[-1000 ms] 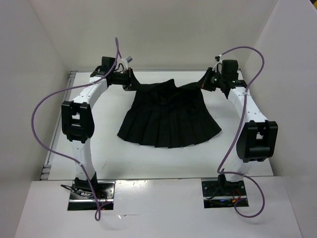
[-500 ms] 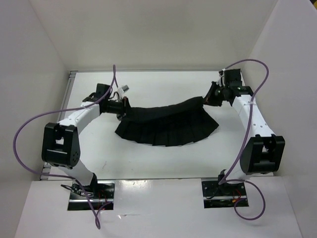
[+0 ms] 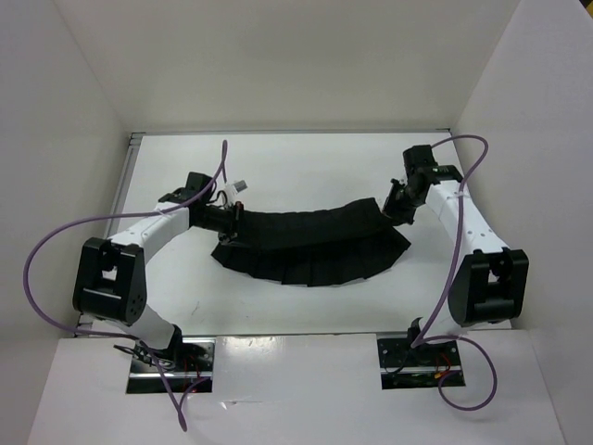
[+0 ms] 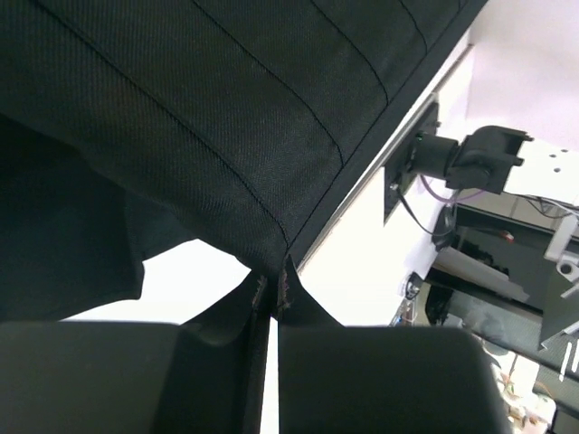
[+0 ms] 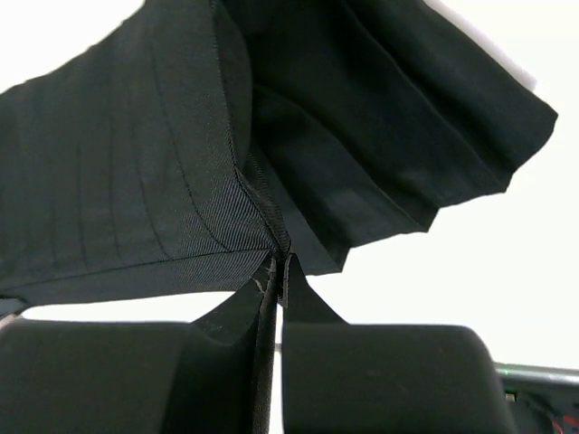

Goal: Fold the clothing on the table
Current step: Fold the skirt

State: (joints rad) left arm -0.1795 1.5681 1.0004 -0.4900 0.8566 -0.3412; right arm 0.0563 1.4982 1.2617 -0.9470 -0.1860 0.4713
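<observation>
Black skirt [image 3: 310, 246] stretches between left pincer [image 3: 232, 221] and right pincer [image 3: 390, 206], each clenched on a waistband corner, likely to fold it over the hem.

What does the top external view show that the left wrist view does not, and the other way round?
Only the top external view shows the whole skirt, its upper part doubled over the pleated hem on the table, and the right hand gripping its right end. Only the left wrist view shows, from close up, the left hand pinching a corner of the fabric, with the weave and the stitch lines clear. Both views show the black skirt held by the left hand, with the white table under it.
</observation>
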